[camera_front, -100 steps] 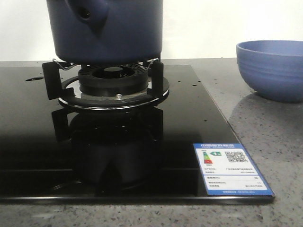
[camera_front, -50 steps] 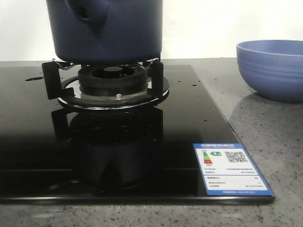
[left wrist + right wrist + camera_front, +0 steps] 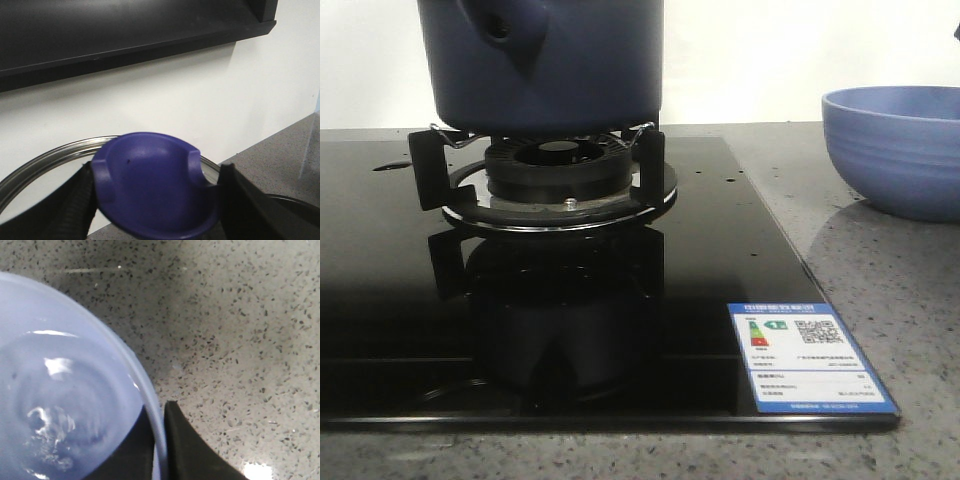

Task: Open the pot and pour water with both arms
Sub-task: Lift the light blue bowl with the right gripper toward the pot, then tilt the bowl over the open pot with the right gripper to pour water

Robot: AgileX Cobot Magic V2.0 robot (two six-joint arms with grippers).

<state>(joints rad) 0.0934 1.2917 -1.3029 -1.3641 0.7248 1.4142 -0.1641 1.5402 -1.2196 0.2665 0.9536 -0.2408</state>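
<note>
Now pot (image 3: 555, 65) sits on burner grate (image 3: 545, 175) at far left of black cooktop (image 3: 720, 250). Left gripper (image 3: 155, 200) clamps blue knob (image 3: 155, 192) of glass lid (image 3: 35, 165), lid lifted against wall. Right gripper (image 3: 159, 440) pinches rim of periwinkle bowl (image 3: 895, 145) near counter's right edge, water inside

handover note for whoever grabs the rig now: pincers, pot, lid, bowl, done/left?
Left pincer: shut on the lid knob, glass lid held up by the wall.
Right pincer: fingers straddle the bowl rim; closure unclear.
Pot sits on the burner; the bowl is on the counter to its right.
Done: lid off. Left: pouring.
</note>
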